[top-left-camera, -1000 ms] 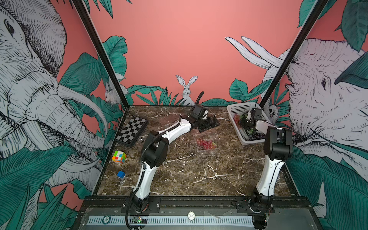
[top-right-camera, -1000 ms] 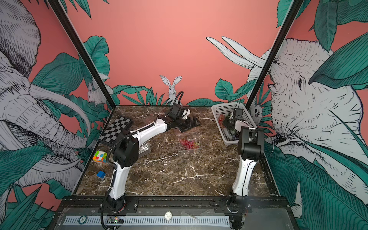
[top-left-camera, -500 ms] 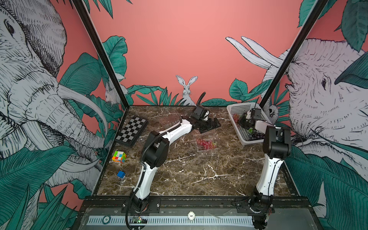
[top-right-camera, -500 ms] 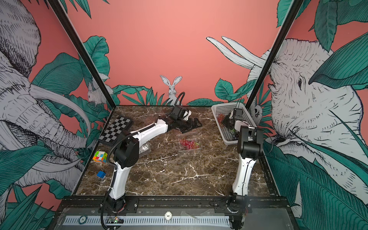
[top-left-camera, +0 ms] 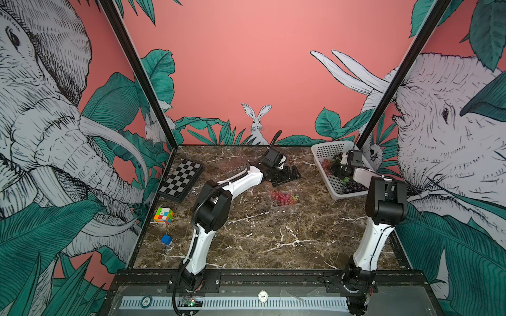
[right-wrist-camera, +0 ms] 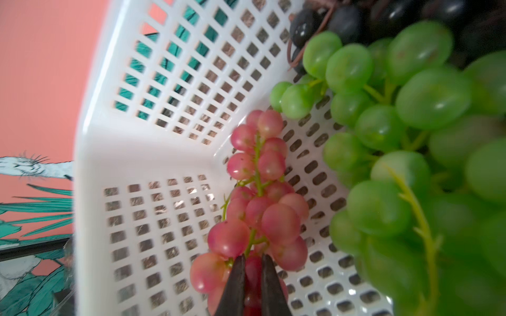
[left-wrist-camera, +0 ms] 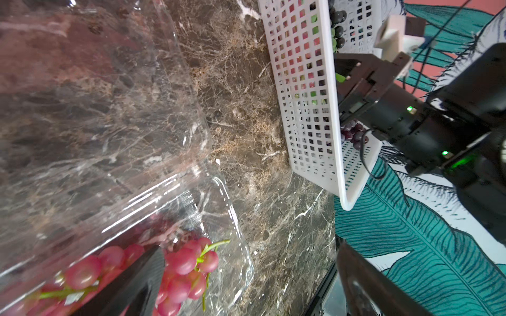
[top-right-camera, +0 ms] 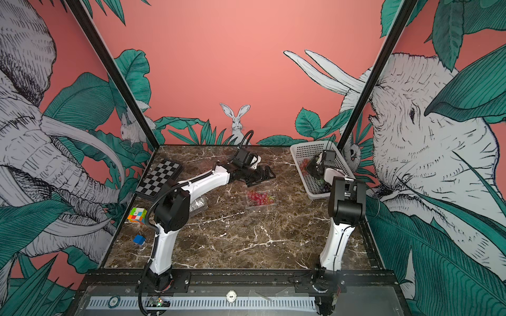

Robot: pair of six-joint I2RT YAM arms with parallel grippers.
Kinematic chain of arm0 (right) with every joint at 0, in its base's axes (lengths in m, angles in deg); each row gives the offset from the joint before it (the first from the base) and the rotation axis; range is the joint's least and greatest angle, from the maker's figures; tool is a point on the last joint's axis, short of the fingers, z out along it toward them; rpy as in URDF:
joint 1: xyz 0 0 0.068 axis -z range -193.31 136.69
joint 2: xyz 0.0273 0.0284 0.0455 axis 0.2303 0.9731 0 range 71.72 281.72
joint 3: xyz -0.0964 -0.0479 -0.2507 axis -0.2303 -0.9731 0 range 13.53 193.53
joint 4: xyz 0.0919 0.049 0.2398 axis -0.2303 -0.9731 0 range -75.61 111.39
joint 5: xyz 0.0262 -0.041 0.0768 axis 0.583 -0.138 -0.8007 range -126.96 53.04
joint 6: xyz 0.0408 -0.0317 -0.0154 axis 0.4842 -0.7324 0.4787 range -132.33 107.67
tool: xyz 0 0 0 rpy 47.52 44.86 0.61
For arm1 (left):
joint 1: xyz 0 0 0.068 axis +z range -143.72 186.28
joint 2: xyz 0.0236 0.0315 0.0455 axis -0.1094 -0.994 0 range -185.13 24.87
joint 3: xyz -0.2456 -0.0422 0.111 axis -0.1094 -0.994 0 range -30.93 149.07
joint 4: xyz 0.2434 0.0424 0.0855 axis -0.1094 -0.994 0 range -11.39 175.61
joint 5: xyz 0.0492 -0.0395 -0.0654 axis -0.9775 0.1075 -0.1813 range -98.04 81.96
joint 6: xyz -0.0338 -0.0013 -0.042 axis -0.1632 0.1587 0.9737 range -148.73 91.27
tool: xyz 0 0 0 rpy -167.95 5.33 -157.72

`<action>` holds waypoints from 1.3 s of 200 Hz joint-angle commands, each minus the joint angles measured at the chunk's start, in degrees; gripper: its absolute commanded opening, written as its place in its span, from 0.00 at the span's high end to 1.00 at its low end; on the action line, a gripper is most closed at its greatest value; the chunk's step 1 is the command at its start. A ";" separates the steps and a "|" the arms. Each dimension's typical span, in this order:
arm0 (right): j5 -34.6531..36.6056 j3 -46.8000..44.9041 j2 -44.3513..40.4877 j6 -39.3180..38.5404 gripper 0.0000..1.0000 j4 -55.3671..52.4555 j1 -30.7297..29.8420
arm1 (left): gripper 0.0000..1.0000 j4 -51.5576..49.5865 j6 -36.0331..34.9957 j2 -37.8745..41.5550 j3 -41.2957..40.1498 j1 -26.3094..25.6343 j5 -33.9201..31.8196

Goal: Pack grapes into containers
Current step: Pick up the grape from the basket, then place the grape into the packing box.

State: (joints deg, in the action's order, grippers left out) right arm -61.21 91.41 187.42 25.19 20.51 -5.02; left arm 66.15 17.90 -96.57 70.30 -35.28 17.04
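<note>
Grapes (right-wrist-camera: 257,197) sit clamped in the right pincer (right-wrist-camera: 253,258) inside the white basket (right-wrist-camera: 164,82). The left pincer (left-wrist-camera: 250,247) gapes by a clear box (left-wrist-camera: 219,191).

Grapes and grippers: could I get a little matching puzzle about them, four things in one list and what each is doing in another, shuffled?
1 left gripper
2 right gripper
3 green grapes
4 clear container

a lying beside dark grapes
b shut on a red bunch
c jaws wide apart
d on the table, red grapes inside

Pairs: 1-c; 2-b; 3-a; 4-d
</note>
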 commanded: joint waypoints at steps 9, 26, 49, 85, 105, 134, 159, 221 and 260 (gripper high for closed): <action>-0.20 -3.69 -6.41 0.80 0.91 0.84 -0.15 | 0.01 0.00 -1.51 7.21 -2.27 -0.10 -1.34; -0.30 -5.90 -8.94 1.15 0.92 1.00 -0.16 | 0.01 0.49 -1.60 8.41 -3.54 -0.13 -1.44; -0.61 -7.74 -12.63 1.49 0.92 0.72 -0.17 | 0.01 1.39 -1.67 10.13 -5.41 -0.13 -1.52; -1.33 -9.97 -18.74 1.20 0.92 -0.26 -1.22 | 0.00 2.01 -2.68 13.25 -8.60 -0.10 -2.29; -1.18 -11.72 -22.85 1.00 0.92 0.08 -2.47 | 0.00 2.40 -3.05 15.02 -10.77 -0.01 -2.71; -0.64 -11.88 -27.95 -0.63 0.92 -1.98 -5.21 | 0.00 3.52 -3.34 17.72 -14.25 0.25 -3.33; 0.20 -11.57 -31.13 -1.21 0.92 -4.08 -8.15 | 0.00 4.33 -3.13 19.77 -16.66 1.02 -3.54; 3.33 -12.08 -36.68 -1.44 0.94 -8.80 -17.33 | 0.00 5.85 -3.00 24.90 -22.25 4.32 -4.07; 5.63 -16.66 -38.66 0.49 0.94 -8.02 -23.71 | 0.00 7.45 -2.56 27.46 -27.19 5.94 -3.93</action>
State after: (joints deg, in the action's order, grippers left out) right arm -58.10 77.38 150.66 24.75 12.07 -25.72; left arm 71.79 15.19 -72.53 45.97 -29.93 13.47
